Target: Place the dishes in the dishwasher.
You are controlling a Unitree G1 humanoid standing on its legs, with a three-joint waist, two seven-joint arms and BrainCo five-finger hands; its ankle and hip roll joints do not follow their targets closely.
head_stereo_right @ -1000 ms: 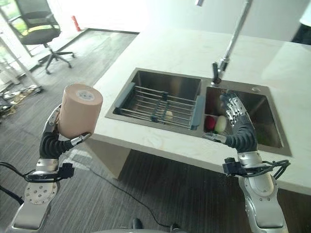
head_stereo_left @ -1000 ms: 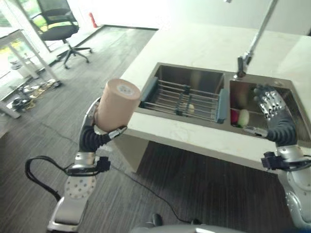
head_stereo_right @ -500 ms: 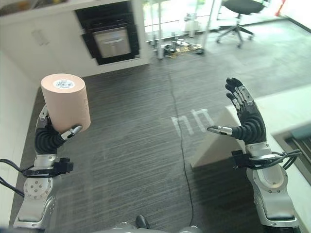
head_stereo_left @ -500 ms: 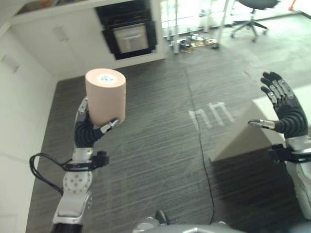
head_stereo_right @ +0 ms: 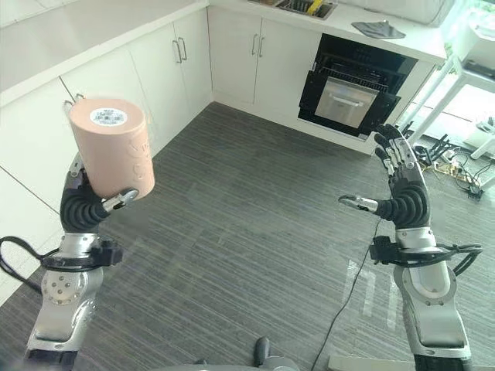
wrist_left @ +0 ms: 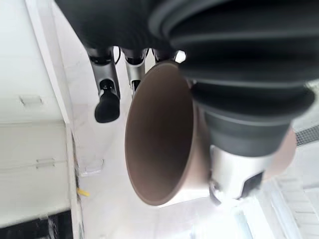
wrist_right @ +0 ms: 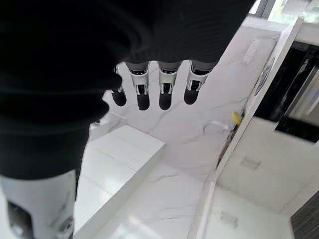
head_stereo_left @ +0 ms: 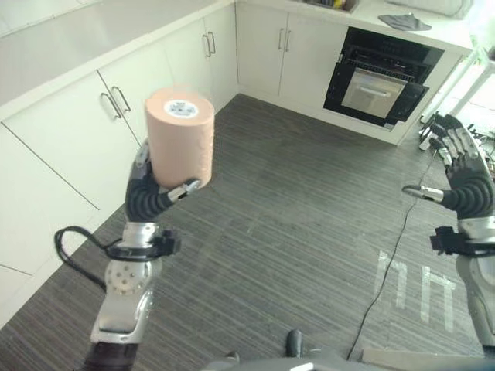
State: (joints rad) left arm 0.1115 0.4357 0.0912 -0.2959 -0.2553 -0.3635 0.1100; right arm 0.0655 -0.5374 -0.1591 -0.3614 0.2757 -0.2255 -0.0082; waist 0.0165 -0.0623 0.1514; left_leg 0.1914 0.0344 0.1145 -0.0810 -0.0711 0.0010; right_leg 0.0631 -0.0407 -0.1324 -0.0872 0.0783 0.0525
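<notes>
Holding a tall pink cup (head_stereo_left: 180,135) up in the air, the left robot hand (head_stereo_left: 151,199) has its fingers and thumb curled round the lower part of it. The cup is upside down, with its flat bottom and a round white sticker (head_stereo_right: 108,117) facing up. In the left wrist view the open brown mouth of the cup (wrist_left: 159,134) shows from below, with dark fingertips (wrist_left: 106,106) beside it.

The right robot hand (head_stereo_right: 400,195) is up too, well apart from the cup. Its fingers are straight and spread, its thumb sticks out to the side, and it holds nothing.

Below both hands is a dark grey striped floor (head_stereo_left: 302,224). White cupboards (head_stereo_right: 147,77) with thin handles run along the wall. A black oven (head_stereo_left: 379,89) sits in the cupboards further back, under a white counter (head_stereo_right: 363,27) with a grey cloth (head_stereo_right: 373,29) on it.
</notes>
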